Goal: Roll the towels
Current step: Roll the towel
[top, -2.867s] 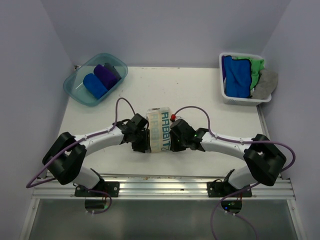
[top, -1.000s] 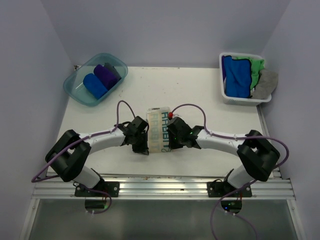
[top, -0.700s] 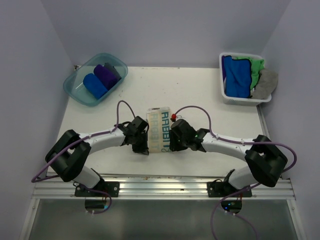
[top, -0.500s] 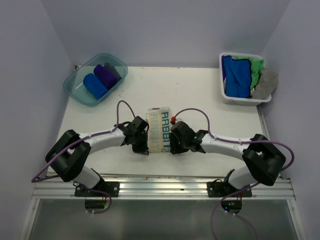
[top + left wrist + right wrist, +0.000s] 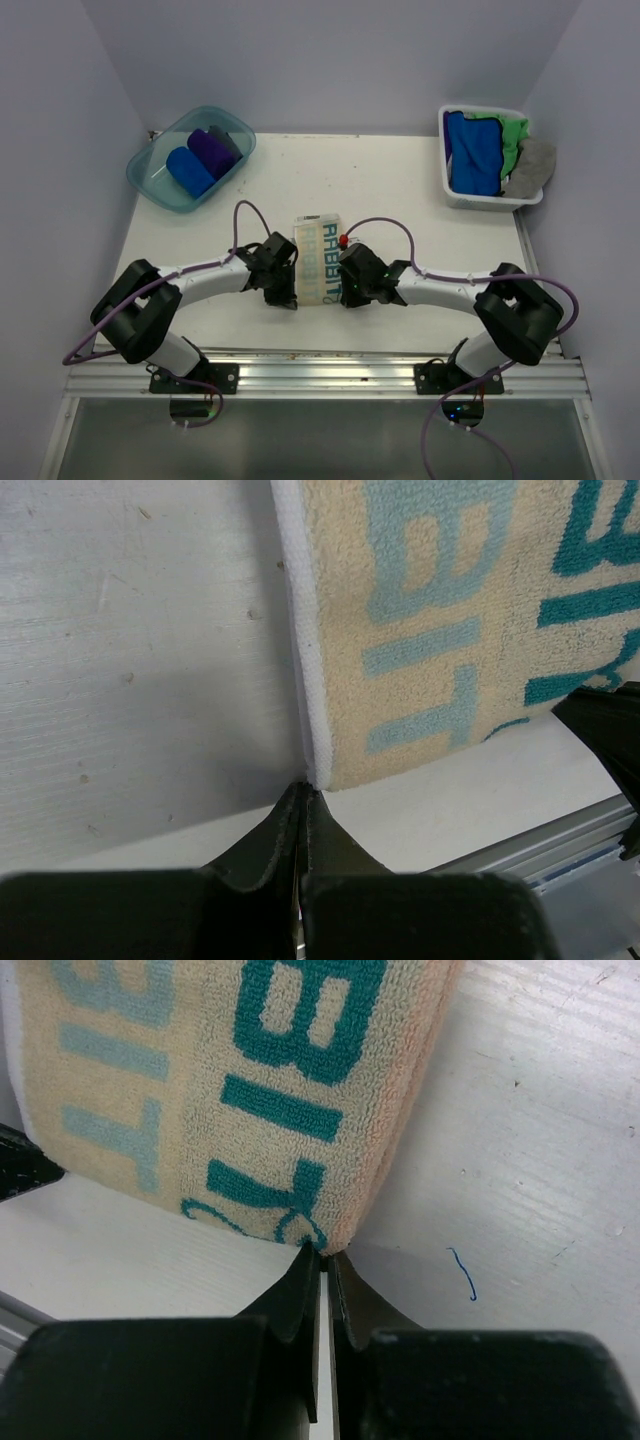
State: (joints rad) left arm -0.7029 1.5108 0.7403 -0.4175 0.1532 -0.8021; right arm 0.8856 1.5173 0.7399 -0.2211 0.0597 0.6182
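A cream towel with teal lettering (image 5: 318,258) lies folded flat at the table's middle. My left gripper (image 5: 291,297) is at its near left corner. In the left wrist view the jaws (image 5: 303,790) are shut, tips pinching the white hem of the towel (image 5: 440,630). My right gripper (image 5: 346,296) is at the near right corner. In the right wrist view its jaws (image 5: 323,1253) are shut on the corner of the towel (image 5: 250,1080). A rolled royal blue towel (image 5: 189,171) and a rolled purple towel (image 5: 212,152) lie in a tub.
The translucent teal tub (image 5: 158,182) stands at the back left. A white basket (image 5: 486,199) at the back right holds loose blue (image 5: 470,150), green (image 5: 513,135) and grey (image 5: 532,166) towels. A metal rail (image 5: 320,372) runs along the near edge.
Both grippers stay at the towel's near corners. The right arm has shifted back and forth a little. The towel has not visibly moved.
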